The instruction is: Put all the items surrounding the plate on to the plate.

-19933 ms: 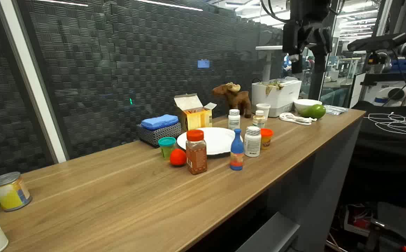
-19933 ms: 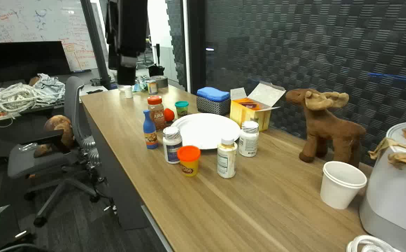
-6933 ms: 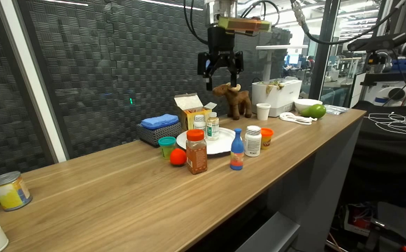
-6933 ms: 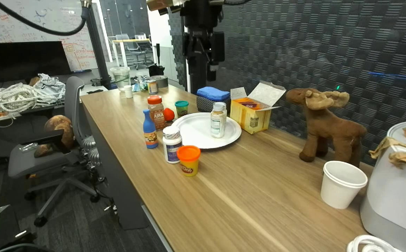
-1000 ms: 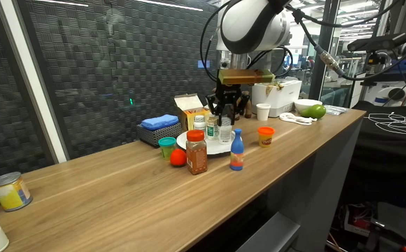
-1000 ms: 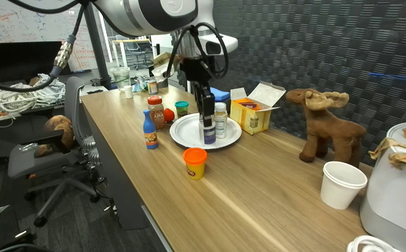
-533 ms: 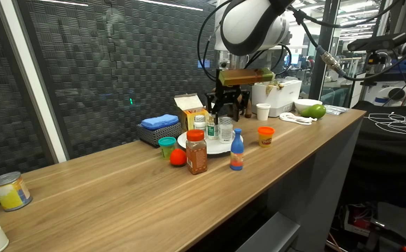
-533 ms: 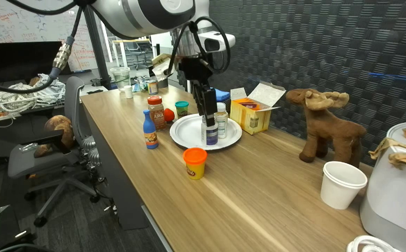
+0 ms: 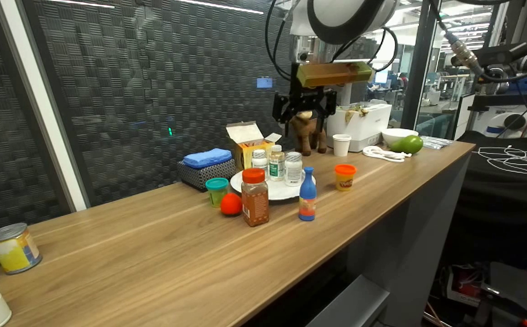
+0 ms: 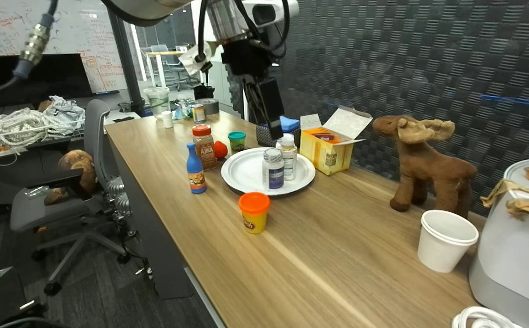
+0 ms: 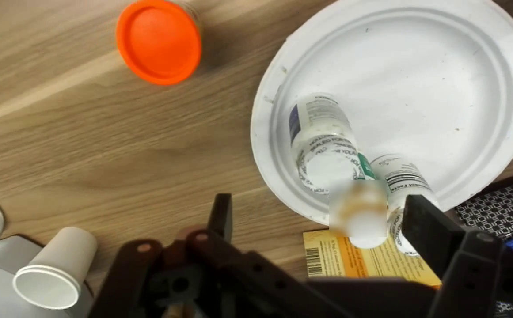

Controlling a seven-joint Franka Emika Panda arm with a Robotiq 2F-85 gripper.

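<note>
3 whitish btls (image 9: 276, 168) stand on the plate (image 11: 411, 97), my gripper (image 9: 303, 130) hangs spread w/ nothing held, so I'm prob. between placements & next I'd straddle the orange-lidded tub (image 10: 254, 215) on the table (image 10: 337, 264).

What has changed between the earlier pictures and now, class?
Three pill bottles moved from the counter onto the plate. The end effector let go of the purple-labelled bottle and rose, open. The orange-lidded tub shifted slightly. The blue bottle, red-capped jar, green tub and round red item stayed put.
</note>
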